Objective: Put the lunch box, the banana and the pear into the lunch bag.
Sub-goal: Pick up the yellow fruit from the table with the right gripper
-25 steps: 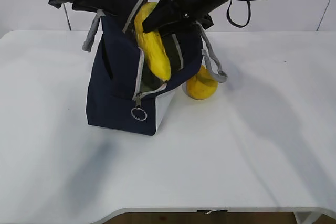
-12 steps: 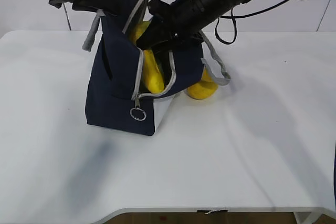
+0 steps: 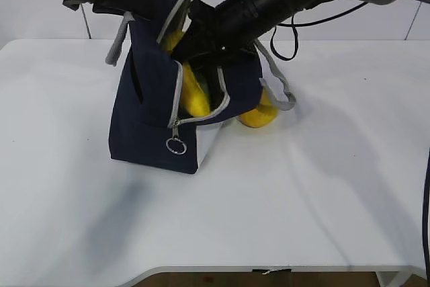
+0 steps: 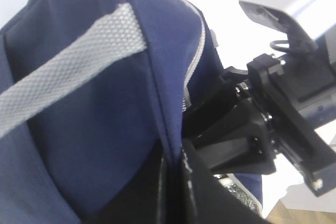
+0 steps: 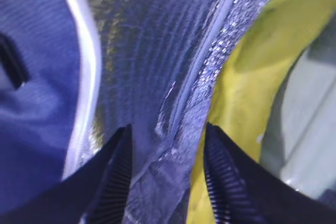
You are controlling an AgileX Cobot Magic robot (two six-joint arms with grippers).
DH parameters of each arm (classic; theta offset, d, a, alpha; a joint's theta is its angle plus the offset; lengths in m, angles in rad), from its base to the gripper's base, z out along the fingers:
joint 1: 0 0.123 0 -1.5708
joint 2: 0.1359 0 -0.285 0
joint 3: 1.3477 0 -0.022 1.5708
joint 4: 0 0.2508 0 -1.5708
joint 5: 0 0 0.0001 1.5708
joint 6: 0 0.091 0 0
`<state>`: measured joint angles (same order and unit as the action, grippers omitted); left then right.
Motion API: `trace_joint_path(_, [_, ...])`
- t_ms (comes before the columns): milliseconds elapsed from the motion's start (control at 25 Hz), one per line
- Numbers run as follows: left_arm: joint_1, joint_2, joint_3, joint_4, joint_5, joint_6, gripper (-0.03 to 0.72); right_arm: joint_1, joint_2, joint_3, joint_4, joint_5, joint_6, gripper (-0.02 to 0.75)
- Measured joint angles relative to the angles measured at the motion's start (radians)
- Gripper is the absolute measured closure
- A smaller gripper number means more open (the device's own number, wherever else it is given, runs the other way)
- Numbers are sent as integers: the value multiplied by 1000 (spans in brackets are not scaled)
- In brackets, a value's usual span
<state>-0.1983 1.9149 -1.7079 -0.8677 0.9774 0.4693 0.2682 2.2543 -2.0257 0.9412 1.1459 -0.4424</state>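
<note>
The navy lunch bag (image 3: 151, 112) stands open at the left of the middle. My left gripper (image 3: 134, 6) is shut on the bag's upper rim (image 4: 173, 156) and holds it up. My right gripper (image 3: 196, 48) is down in the bag's mouth, open (image 5: 168, 129), with only silver foil lining (image 5: 157, 51) between its fingers. The banana (image 3: 191, 92) (image 5: 252, 77) leans inside the bag, right beside the right finger. The pear (image 3: 259, 115) lies on the table behind the bag's right side. A pale grey-green surface (image 5: 310, 124) beyond the banana may be the lunch box; I cannot tell.
The white table (image 3: 302, 186) stretches out to the front and right of the bag. A grey strap handle (image 3: 275, 89) hangs over the pear. The zipper ring pull (image 3: 176, 146) dangles at the bag's front corner. The right arm (image 4: 262, 108) crowds the bag's opening.
The banana has gone from above the rim down into the bag. My right gripper went down with it into the opening and now stands open beside it. The left gripper has kept still.
</note>
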Motion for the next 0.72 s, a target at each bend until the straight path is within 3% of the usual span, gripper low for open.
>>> trace_joint_path(200, [0, 0, 0, -2, 0, 1, 690, 0, 4, 0, 41, 0, -13, 381])
trace_joint_path(720, [0, 0, 0, -5, 2, 2, 690, -44, -4, -92, 47, 70, -39, 370])
